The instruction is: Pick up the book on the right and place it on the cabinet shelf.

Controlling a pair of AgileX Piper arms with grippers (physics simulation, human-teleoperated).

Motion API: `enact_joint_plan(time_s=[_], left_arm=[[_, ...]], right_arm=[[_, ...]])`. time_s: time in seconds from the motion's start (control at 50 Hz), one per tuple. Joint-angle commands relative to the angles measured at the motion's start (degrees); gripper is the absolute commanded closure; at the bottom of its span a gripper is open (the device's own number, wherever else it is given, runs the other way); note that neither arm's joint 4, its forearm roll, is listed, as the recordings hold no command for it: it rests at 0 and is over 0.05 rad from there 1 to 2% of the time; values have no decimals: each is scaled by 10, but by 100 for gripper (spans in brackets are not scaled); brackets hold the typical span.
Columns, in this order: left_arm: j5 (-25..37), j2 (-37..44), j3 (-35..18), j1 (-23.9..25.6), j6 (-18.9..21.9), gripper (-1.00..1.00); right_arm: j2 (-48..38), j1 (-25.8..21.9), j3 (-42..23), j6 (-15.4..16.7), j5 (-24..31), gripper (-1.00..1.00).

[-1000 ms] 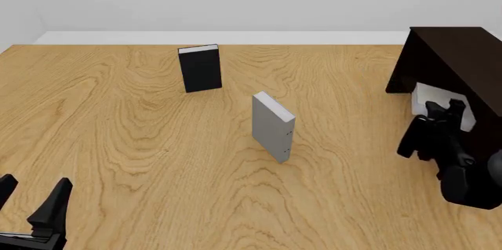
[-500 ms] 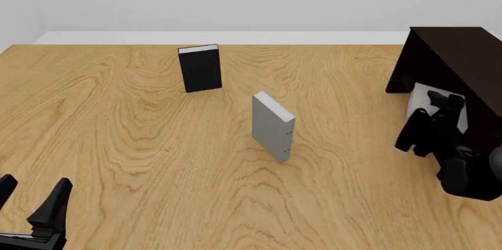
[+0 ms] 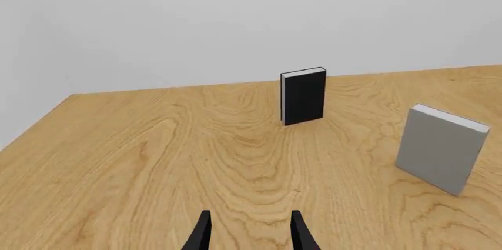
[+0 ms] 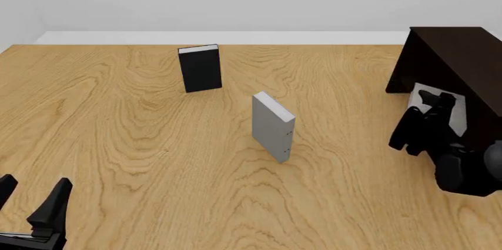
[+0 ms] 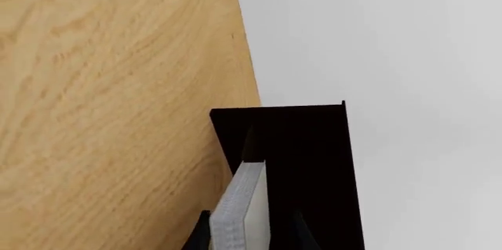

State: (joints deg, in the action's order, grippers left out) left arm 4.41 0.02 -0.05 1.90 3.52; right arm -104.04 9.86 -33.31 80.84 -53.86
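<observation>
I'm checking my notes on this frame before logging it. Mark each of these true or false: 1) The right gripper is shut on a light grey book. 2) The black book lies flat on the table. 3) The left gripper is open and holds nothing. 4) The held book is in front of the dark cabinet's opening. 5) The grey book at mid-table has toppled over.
1) True: the right gripper is clamped on the book.
2) False: the black book stands upright.
3) True: the left gripper is open, nothing between its fingers.
4) True: it sits at the cabinet.
5) False: the grey book at mid-table stands upright.
</observation>
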Motion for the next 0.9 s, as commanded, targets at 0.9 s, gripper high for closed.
enact_joint_plan(time_s=[0.9], left_arm=[[0, 0, 0, 0, -2, -100]], right_arm=[[-18, -37, -7, -13, 11, -100]])
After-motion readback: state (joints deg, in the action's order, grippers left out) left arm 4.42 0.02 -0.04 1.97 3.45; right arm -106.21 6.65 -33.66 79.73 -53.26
